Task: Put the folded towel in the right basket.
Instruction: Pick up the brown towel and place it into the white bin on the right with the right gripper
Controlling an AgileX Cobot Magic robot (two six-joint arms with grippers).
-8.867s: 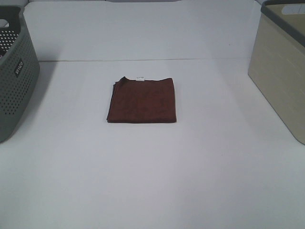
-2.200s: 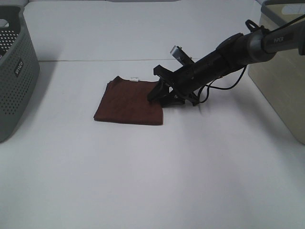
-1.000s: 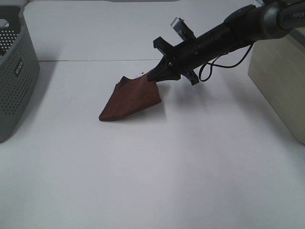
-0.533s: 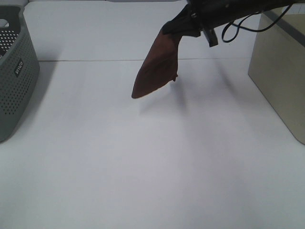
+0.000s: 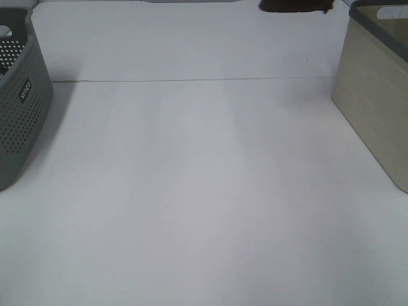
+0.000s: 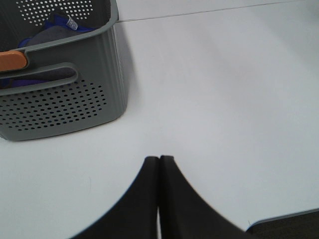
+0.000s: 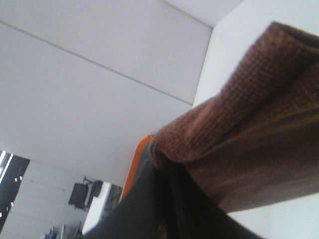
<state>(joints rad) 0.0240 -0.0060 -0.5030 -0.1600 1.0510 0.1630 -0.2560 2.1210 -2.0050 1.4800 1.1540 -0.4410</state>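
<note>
The folded brown towel (image 7: pixel 259 124) hangs from my right gripper (image 7: pixel 167 174), whose dark fingers are shut on its edge in the right wrist view. In the high view only a dark sliver of the towel (image 5: pixel 294 6) shows at the top edge, left of the beige right basket (image 5: pixel 376 95); the arm itself is out of that frame. My left gripper (image 6: pixel 159 167) is shut and empty, over the white table next to the grey basket (image 6: pixel 65 99); it does not show in the high view.
The grey perforated left basket (image 5: pixel 19 95) stands at the table's left edge and holds blue items (image 6: pixel 50 35). The white table (image 5: pixel 191 178) lies between the two baskets. A seam line (image 5: pixel 191 80) crosses the back of the table.
My right gripper took hold of the towel's right edge, lifted it off the table and carried it up and to the right, almost out of the high view. The table's middle is now bare.
</note>
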